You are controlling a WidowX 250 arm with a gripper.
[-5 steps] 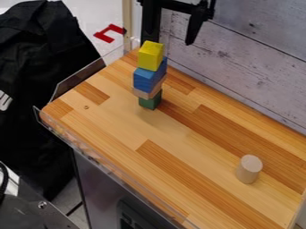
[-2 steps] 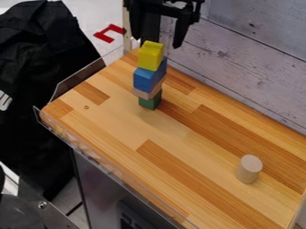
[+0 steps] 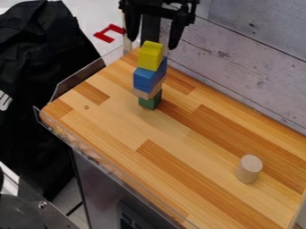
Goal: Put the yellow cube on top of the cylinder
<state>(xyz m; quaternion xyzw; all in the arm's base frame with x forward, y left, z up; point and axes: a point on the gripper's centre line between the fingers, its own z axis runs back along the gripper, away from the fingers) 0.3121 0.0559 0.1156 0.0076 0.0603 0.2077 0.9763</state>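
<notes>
Above the block stack, at the top of the view, hangs my black gripper (image 3: 151,44), open, its two fingers spread wide with one to each side of the stack's top. The yellow cube (image 3: 150,56) sits at the top of that stack, slightly tilted, on a blue block (image 3: 146,80). Under the blue block are a tan block (image 3: 147,93) and a green block (image 3: 150,101). The pale wooden cylinder (image 3: 248,169) stands upright by itself at the lower right of the table.
The wooden table (image 3: 113,114) has a clear plastic rim (image 3: 108,162) along its left and front edges. A whitewashed plank wall (image 3: 239,58) runs behind it. Black cloth (image 3: 44,76) hangs at the left, beyond the table.
My gripper has moved left, from right of the stack to above it, with both fingers now in view and apart. The blocks and the cylinder have stayed put.
</notes>
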